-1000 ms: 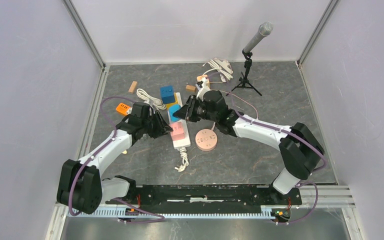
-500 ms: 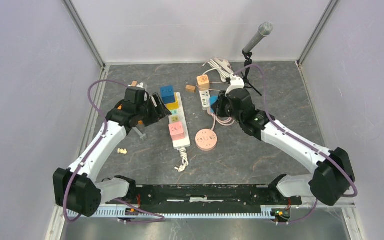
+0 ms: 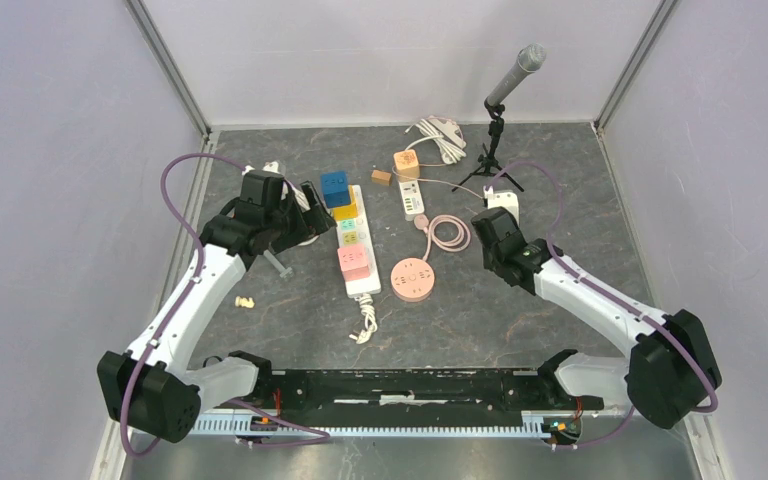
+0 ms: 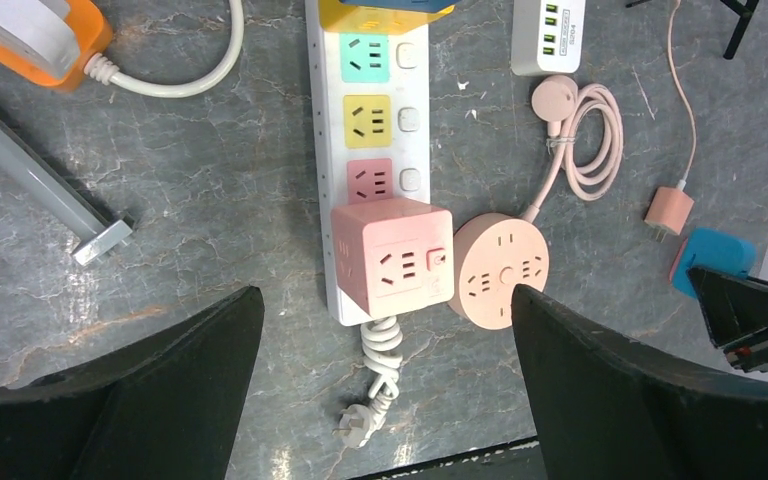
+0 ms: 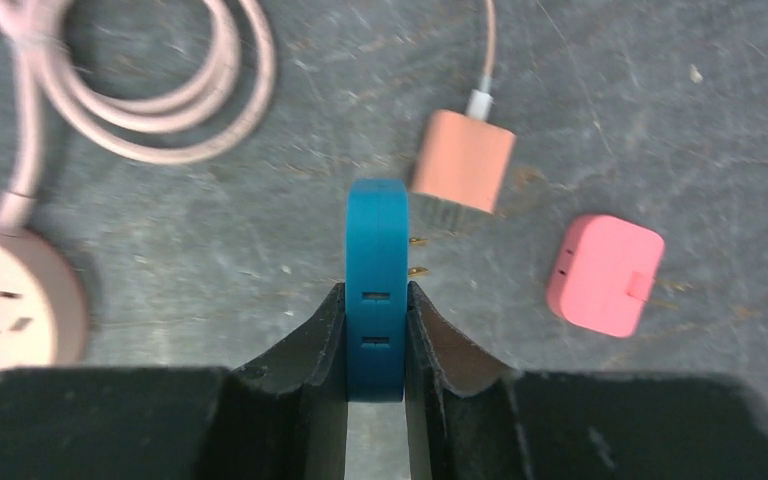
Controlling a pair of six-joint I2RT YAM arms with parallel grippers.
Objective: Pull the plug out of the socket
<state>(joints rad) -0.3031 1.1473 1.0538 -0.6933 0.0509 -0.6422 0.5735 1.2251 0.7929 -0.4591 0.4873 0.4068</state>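
Two brass pins show on the blue plug (image 5: 376,230), sticking out sideways toward the peach charger (image 5: 460,160) with no socket on them.

- Right gripper (image 5: 376,295): fingers clamped on the plug's two broad faces. The plug's long axis runs straight out along the fingers.
- The plug is over bare table (image 5: 260,260), between the peach charger and a round pink socket hub (image 5: 10,290). A small pink adapter (image 5: 605,272) lies just beside.
- The power strip (image 4: 320,150) is well apart from the plug, under the left gripper (image 4: 385,297), whose jaws stand wide and hold nothing. A pink cube adapter (image 4: 390,258) sits on the strip's near end.
- Judgement: the plug is already free, so what is left turns on the right arm alone, lowering and letting go.

Hard to make out:
- The plug's height above the table cannot be told.
- From overhead the right wrist hides the plug.
- In the left wrist view the strip's far end is cut off.
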